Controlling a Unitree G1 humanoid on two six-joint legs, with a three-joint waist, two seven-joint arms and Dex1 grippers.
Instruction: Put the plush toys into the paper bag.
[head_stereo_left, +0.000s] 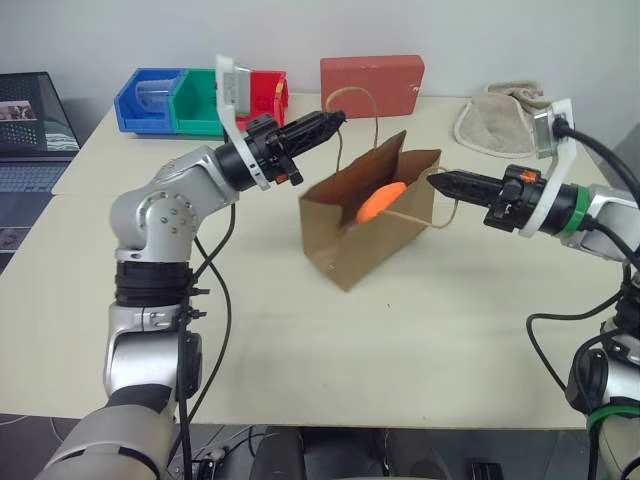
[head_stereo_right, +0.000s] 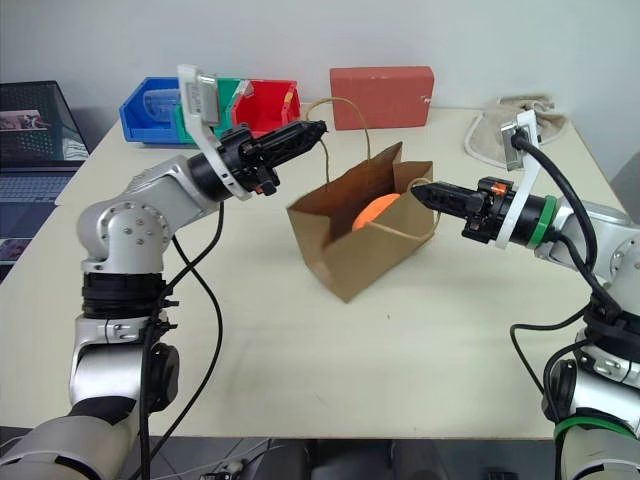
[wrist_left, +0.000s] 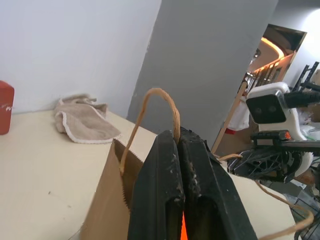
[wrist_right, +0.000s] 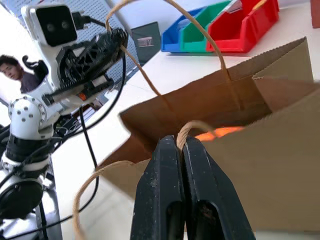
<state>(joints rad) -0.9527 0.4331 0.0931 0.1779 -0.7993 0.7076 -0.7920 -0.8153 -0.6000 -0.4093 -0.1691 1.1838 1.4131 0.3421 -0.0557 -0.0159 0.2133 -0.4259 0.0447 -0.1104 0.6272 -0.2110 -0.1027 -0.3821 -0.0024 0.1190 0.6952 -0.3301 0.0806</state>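
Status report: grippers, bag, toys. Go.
Left gripper shut on far handle. Right gripper shut on near handle. Orange toy inside paper bag.

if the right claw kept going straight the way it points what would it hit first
Probably the paper bag. The right claw is shut on the bag's near cord handle and points across the open top toward the left claw, so it would push into the bag's mouth first; depth is uncertain.

One bag (head_stereo_left: 365, 240), three bins (head_stereo_left: 200, 100)
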